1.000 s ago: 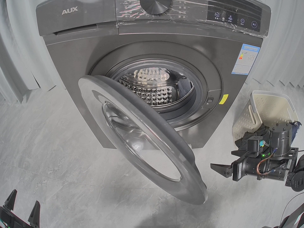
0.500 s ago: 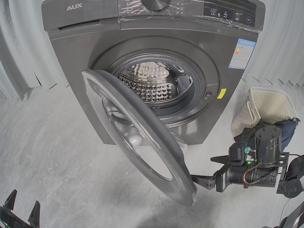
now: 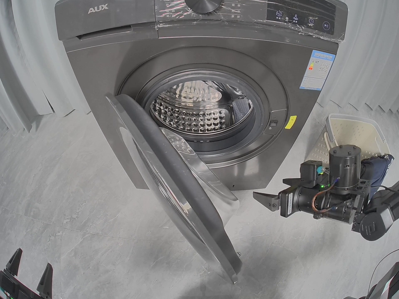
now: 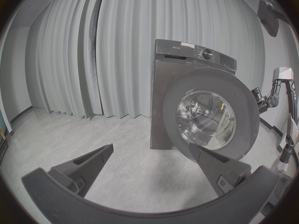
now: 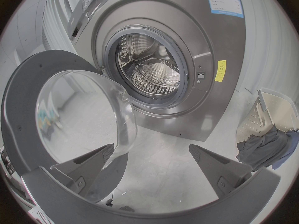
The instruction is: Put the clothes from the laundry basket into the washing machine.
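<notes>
The clothes [image 5: 264,148] are draped over the laundry basket [image 3: 358,131] rim, on the floor [image 3: 83,212] beside the washing machine [image 3: 108,63] — its door [image 3: 178,183] opened wide. The right gripper [image 3: 276,192] and left gripper [image 4: 150,146] are held with fingers [image 5: 218,168] spread — nothing gripped.

Black right arm [image 3: 365,223] — cylindrical housing [image 3: 345,162], copper cable [image 3: 319,199], green light [image 3: 321,186]; grey wedge-shaped jaws.

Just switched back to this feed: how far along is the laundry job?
Done: the door stands wide open. In hand: nothing; the right gripper is open and empty between door and basket, and the left gripper is open, well above the floor. Left: all of it; the clothes hang over the basket's rim and the drum holds none.
</notes>
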